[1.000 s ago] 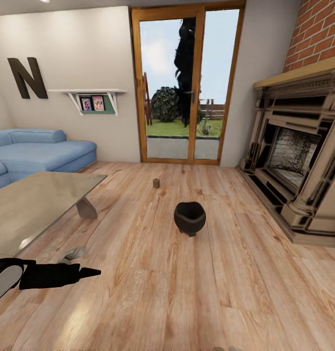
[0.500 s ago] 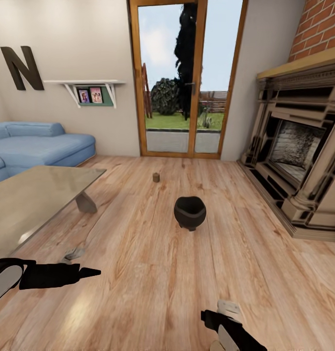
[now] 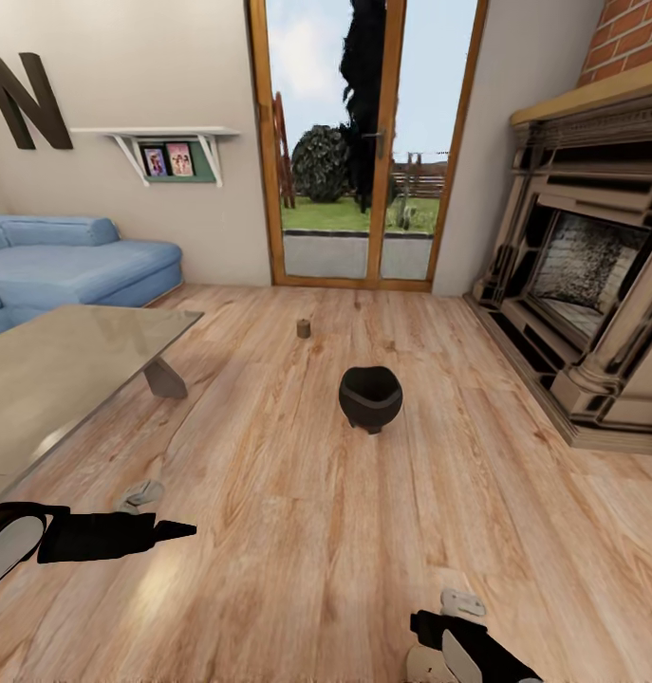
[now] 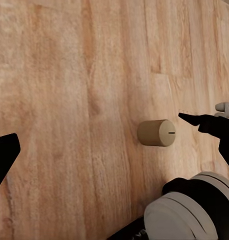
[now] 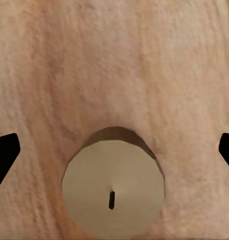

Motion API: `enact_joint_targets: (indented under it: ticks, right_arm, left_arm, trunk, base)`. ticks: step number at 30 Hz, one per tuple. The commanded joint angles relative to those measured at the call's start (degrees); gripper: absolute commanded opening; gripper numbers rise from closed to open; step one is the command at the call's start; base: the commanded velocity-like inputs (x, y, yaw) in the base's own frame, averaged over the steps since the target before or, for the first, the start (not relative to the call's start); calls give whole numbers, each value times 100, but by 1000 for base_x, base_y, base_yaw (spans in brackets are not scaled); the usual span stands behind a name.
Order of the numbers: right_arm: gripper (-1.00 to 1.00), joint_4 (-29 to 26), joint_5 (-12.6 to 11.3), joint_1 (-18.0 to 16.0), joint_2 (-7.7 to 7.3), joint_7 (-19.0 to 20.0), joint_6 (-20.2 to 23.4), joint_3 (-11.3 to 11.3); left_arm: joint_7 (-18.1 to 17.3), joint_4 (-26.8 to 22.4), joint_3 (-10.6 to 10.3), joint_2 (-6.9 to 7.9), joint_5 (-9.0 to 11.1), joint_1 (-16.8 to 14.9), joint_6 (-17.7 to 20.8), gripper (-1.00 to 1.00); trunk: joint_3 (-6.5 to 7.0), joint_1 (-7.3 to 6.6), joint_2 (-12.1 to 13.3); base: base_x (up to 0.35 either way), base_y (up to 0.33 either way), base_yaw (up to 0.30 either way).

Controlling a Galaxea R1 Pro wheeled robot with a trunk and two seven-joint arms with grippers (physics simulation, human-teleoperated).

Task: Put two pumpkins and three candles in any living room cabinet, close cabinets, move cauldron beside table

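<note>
The black cauldron (image 3: 370,398) stands on the wood floor mid-room, apart from the glass table (image 3: 69,379). One candle (image 3: 304,328) stands far off toward the door. A second candle (image 3: 141,493) is on the floor by my right gripper. In the left wrist view this candle (image 4: 156,133) lies between the spread fingertips (image 4: 5,152) of the open left gripper (image 4: 99,140). My right gripper (image 5: 114,150) is open straight above this candle (image 5: 113,192). The pumpkins and cabinet are out of view.
A blue sofa (image 3: 69,261) stands behind the table at the left. A fireplace (image 3: 591,275) lines the right wall. Glass doors (image 3: 363,142) are straight ahead. Bare wood floor (image 3: 297,531) stretches between my arms and the cauldron.
The head view has shifted, so the room sits differently in the picture. My right gripper has come into view at the bottom edge by a candle. The left arm has not moved.
</note>
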Motion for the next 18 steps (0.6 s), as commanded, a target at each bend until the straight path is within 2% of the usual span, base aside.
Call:
enact_joint_targets:
  ticks: [1, 18]
  right_arm:
    - [100, -6, -43, -4, -8, -49, 33, 49]
    - [100, -49, 20, -13, 28, -6, -98, 77]
  left_arm:
    - [-55, 3, -7, 4, -49, -6, 5, 100]
    - [-55, 1, -7, 4, -49, -6, 5, 100]
  trunk:
    - [-28, 1, -4]
    - [-405, 45, -27]
  base:
    - [0, 0, 0]
    - [0, 0, 0]
